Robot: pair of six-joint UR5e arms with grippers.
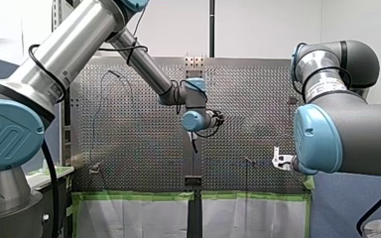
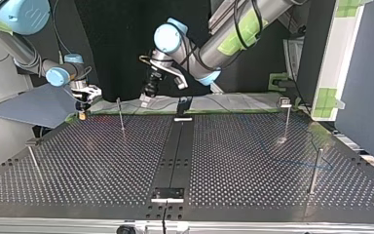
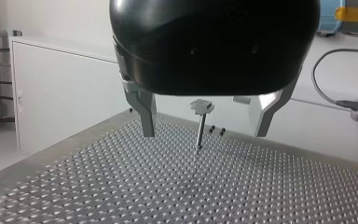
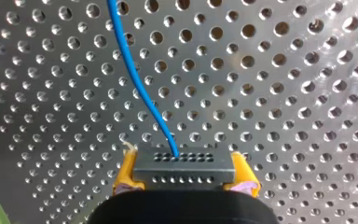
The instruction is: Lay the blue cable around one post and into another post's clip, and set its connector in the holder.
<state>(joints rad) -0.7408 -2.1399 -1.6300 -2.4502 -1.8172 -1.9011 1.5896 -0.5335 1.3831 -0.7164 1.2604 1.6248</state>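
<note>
While carrying the dark grey rectangular connector (image 4: 184,170), hold it square and allow the thin blue cable (image 4: 137,79) some slack, to avoid twisting on the way round a post. Sits clenched between the yellow-padded fingers (image 4: 125,172) of my right gripper (image 4: 185,159), with the cable leaving its front face, above the perforated metal tabletop (image 4: 298,93). Leaves my left gripper (image 3: 204,134) splayed open and empty, facing a slim clip-topped metal post (image 3: 202,106).

Post (image 3: 199,130) stands ahead, perhaps beyond my left fingers (image 3: 145,116).
</note>
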